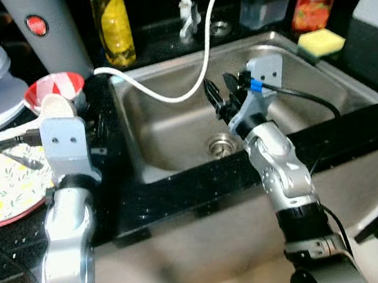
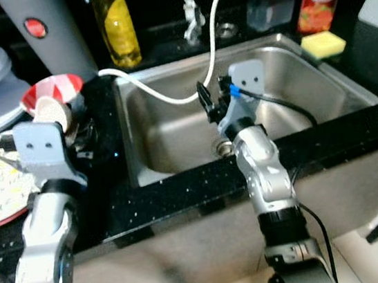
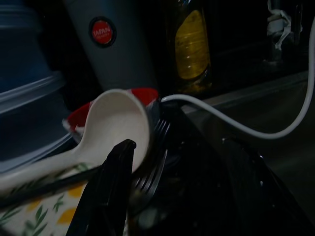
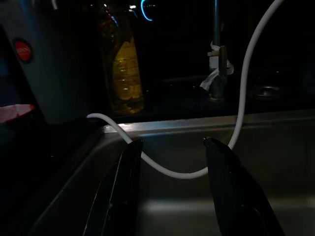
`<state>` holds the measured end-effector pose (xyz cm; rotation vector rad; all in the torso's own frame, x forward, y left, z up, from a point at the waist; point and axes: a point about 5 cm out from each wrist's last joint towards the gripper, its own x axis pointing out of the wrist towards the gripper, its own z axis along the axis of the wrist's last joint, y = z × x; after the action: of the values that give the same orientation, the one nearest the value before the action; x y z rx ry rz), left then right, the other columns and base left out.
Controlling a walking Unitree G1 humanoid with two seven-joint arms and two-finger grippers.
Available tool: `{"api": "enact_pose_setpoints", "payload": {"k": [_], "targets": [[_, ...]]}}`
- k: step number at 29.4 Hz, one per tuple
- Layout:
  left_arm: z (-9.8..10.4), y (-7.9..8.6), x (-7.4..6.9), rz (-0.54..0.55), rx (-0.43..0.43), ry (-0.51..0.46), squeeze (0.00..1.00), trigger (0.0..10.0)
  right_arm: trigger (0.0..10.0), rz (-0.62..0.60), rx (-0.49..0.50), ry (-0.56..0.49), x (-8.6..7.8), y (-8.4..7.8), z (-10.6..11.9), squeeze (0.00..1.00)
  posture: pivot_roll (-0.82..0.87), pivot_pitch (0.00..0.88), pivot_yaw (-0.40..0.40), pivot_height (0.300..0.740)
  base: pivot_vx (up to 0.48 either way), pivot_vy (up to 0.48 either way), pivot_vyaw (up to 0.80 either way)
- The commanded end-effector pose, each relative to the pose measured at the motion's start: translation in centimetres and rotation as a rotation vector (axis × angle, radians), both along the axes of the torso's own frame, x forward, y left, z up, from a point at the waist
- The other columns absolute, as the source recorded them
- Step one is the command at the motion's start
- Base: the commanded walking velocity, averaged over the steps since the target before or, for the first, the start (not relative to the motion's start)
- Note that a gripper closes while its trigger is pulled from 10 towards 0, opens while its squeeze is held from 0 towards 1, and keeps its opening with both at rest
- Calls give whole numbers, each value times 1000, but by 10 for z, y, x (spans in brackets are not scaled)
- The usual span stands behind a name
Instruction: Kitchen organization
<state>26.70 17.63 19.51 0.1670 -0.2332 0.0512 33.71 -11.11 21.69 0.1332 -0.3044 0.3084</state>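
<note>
The white ladle (image 3: pixel 106 132) was seen lying just beyond the left gripper (image 3: pixel 110 191), handle running back beside its fingers, whose state could not be told; the right gripper (image 4: pixel 172 191) was held released, empty, over the sink (image 1: pixel 175 143).

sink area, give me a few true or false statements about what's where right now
1. The right gripper hangs over the stainless steel sink with its fingers apart. True.
2. The thin white hose lies entirely on the counter, outside the basin. False: it loops down into the sink in front of the right gripper.
3. A white ceramic spoon rests by the red and white bowl, near the left gripper. True.
4. The yellow sponge sits inside the sink by the drain. False: it sits on the counter at the sink's far right corner.
5. The yellow oil bottle stands behind the sink. True.
</note>
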Motion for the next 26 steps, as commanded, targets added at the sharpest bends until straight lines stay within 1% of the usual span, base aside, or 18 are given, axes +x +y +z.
{"api": "enact_pose_setpoints", "payload": {"k": [1, 4, 6, 7, 8, 9, 10, 11, 12, 13, 14, 16, 19, 20, 21, 23, 24, 26], "targets": [[-1, 2, -3, 12, 17, 15, 0, 10000, 10000, 19, 7, 7, -1, 2, -2, 0, 110, 0, 32, 740, 0, 0, 0], [0, 5, -5, 20, 52, 35, 0, 10000, 10000, 32, 10, 0, -1, 4, -1, 0, 110, 0, 32, 740, 0, 0, 0], [4, 6, -8, -8, 190, 52, 0, 10000, 10000, 41, 1, -15, -2, 4, 2, 0, 117, 0, 33, 740, 0, 0, 0], [7, 12, -12, -13, 365, 117, 0, 10000, 10000, 41, 1, -26, -1, 1, 6, 0, 125, 0, 33, 740, 0, 0, 0], [9, 15, -15, -26, 409, 138, 0, 10000, 10000, 38, 2, -28, -1, 0, 7, 0, 125, 0, 33, 740, 0, 0, 0], [9, 15, -15, -26, 409, 138, 0, 10000, 10000, 38, 2, -28, -1, 0, 7, 0, 125, 0, 33, 740, 0, 0, 0], [10, 28, -22, 4, 500, 204, 0, 10000, 10000, 32, 4, -27, 1, -3, 7, 0, 132, 3, 27, 740, 0, 0, 0], [11, 38, -25, 46, 559, 237, 0, 10000, 10000, 30, 6, -24, 2, -4, 7, 0, 132, 3, 27, 740, 0, 0, 0], [11, 45, -27, 77, 597, 257, 0, 10000, 10000, 29, 7, -23, 2, -5, 7, 0, 132, 3, 27, 740, 0, 0, 0], [11, 45, -27, 77, 597, 257, 0, 10000, 10000, 29, 7, -23, 2, -5, 7, 0, 132, 3, 27, 740, 0, 0, 0], [11, 53, -30, 120, 635, 279, 0, 10000, 10000, 32, 7, -21, 2, -4, 7, 0, 136, 10, 17, 740, 0, 0, 0], [17, 64, -30, 171, 646, 285, 0, 10000, 10000, 46, 7, -15, 1, -2, 6, 0, 144, 12, 10, 740, 0, 0, 0], [20, 68, -29, 191, 633, 286, 0, 10000, 10000, 53, 6, -12, 2, -1, 5, 0, 156, 14, -3, 740, 0, 0, 0], [24, 69, -26, 199, 613, 275, 0, 10000, 10000, 63, 6, -11, 2, 2, 6, 0, 156, 14, -3, 740, 0, 0, 0], [29, 70, -22, 205, 617, 259, 0, 10000, 10000, 72, 6, -11, 3, 4, 6, 0, 157, 14, -9, 740, 0, 0, 0], [34, 70, -19, 208, 628, 257, 0, 10000, 10000, 80, 8, -12, 4, 6, 7, 0, 157, 14, -9, 740, 0, 0, 0], [42, 72, -15, 205, 691, 256, 0, 10000, 10000, 91, 9, -16, 5, 9, 9, 0, 160, 13, -15, 740, 0, 0, 0], [45, 73, -15, 197, 701, 260, 0, 10000, 10000, 94, 10, -18, 5, 10, 9, 0, 154, 11, -12, 740, 0, 0, 0]]}}
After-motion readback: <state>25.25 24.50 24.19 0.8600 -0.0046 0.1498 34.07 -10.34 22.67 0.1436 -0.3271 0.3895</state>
